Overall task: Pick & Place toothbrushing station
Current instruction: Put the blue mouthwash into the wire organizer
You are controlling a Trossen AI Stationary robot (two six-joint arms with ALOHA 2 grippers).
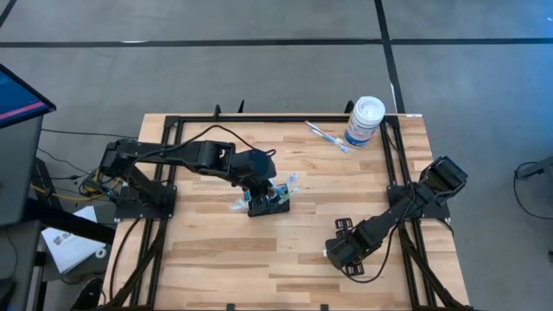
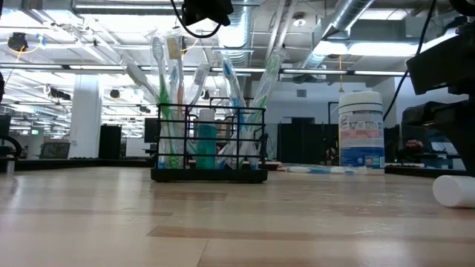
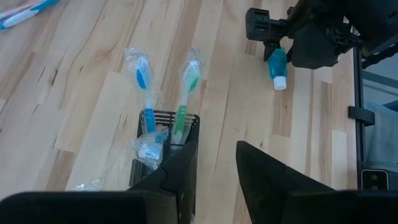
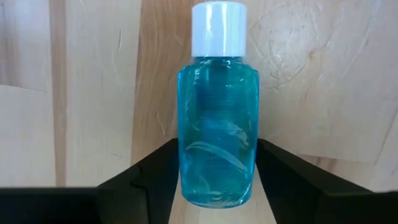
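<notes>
Station: we see the small black wire-mesh rectangular holder (image 1: 267,203) standing upright on the pale wooden butcher-block table (image 1: 216,250), just left of centre in the high view; in the low view it stands left of centre, its compartments already carrying several plastic-wrapped toothbrushes (image 2: 172,81) that lean outward.
Left gripper: the left gripper (image 3: 216,168) sits above the holder, over its near edge; we see its two dark fingers standing apart with a gap between them, and they are well above the wire, not pinching it.
Right gripper: the right gripper (image 4: 217,177), at lower right in the high view, has its two dark fingers on either side of a small clear teal bottle with a white cap (image 4: 217,118); the bottle lies on the wood, and we judge the fingers to be bracketing it, not yet clamped.
Done so far: we judge the brushes largely stowed, and the holder appears to hold one teal item in its middle compartment (image 2: 205,137), though we cannot tell what it is.
Left to do: a blue-and-white toothbrush (image 1: 327,136) lies loose at upper centre of the high view, near the tall white round canister with the yellow-blue label (image 1: 364,121); the bottle is not yet in the holder.
Progress: we judge the task past its middle, with the bottle and the loose brush outstanding.
</notes>
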